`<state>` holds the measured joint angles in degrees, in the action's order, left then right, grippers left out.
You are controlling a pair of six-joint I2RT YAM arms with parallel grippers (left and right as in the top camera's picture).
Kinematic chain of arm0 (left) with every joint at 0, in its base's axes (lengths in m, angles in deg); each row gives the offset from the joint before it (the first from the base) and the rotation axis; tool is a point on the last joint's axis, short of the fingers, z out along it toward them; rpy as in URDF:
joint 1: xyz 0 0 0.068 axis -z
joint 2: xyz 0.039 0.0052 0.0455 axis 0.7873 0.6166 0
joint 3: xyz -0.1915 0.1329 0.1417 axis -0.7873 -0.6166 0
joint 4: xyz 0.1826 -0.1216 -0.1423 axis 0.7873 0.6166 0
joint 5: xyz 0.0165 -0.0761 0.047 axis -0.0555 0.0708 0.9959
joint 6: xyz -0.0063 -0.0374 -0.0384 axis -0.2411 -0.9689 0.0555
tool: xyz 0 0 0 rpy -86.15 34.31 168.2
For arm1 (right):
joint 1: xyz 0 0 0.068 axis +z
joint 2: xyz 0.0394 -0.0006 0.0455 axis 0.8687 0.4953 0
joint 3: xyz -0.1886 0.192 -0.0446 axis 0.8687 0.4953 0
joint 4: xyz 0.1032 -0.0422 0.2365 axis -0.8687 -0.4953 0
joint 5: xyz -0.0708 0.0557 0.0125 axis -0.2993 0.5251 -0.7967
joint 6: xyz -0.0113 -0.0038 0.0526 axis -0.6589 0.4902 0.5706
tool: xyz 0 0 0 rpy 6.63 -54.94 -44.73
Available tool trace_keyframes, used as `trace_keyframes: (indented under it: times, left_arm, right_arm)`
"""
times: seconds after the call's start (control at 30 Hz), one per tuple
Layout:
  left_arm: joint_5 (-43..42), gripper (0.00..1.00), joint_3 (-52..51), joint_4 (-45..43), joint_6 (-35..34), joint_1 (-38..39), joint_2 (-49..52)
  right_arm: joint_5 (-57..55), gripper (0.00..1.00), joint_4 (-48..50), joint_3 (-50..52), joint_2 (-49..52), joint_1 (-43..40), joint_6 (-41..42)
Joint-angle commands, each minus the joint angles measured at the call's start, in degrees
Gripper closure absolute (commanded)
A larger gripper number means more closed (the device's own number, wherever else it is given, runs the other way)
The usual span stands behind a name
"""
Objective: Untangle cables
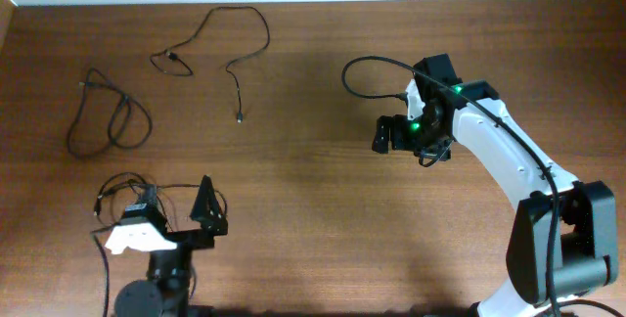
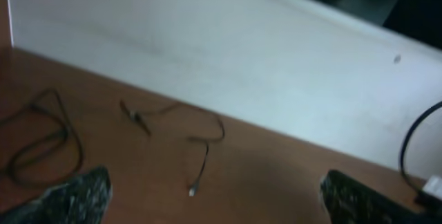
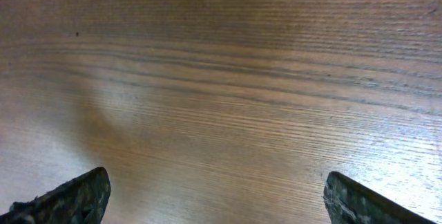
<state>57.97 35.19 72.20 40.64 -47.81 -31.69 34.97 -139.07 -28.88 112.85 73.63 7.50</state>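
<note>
One thin black cable point(image 1: 256, 25) lies in an open curve at the table's far middle, its plug end point(image 1: 240, 116) pointing toward me. It also shows in the left wrist view point(image 2: 207, 137). A second looped cable bundle point(image 1: 110, 119) lies at the far left and also shows in the left wrist view point(image 2: 41, 141). I cannot tell whether that bundle is one cord or two. My left gripper point(image 1: 207, 209) point(image 2: 214, 200) is open and empty, near its base. My right gripper point(image 1: 389, 133) point(image 3: 217, 196) is open and empty over bare wood, far from both cables.
The wooden table point(image 1: 313, 219) ends at a white wall point(image 2: 242, 51) behind it. Thicker black wires sit by the left base point(image 1: 117, 188) and loop off the right arm point(image 1: 362, 63).
</note>
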Motion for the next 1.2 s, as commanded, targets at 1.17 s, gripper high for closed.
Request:
trace_keyframes:
  times: [1.17]
  left_arm:
    - [-8.7,0.01,-19.0,-14.4,17.4,-0.2,-0.4]
  right_arm:
    - [0.1,0.01,0.1,-0.1,-0.5,0.2,0.1]
